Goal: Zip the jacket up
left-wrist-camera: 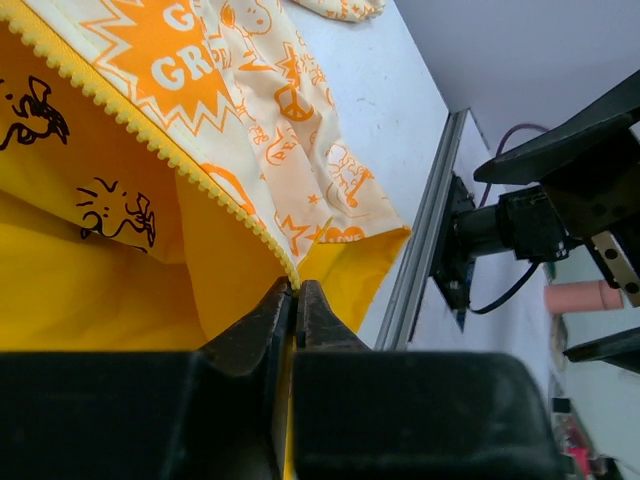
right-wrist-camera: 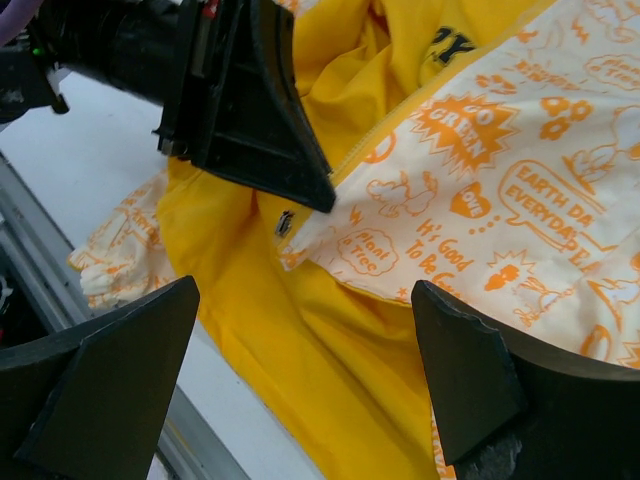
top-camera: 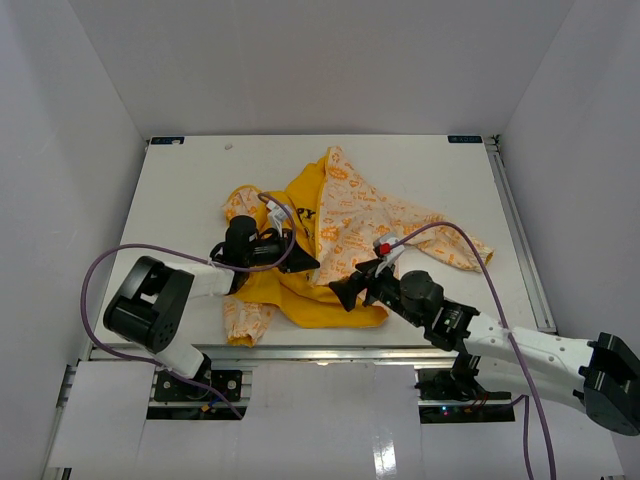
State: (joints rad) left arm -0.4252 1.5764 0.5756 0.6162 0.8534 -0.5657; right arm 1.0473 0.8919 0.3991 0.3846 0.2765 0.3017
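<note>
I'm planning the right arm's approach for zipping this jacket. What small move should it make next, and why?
Probably ease the open right gripper forward onto the jacket's cream corner beside the left gripper, then close. The left is shut on the zipper's lower end; the right fingers frame that corner without touching it.

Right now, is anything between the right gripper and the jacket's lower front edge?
Only the left gripper: it is shut on the jacket at the zipper edge's lower corner, directly ahead of the open right gripper. Nothing else visible lies between them, and the fabric beside that clamp is exposed.
</note>
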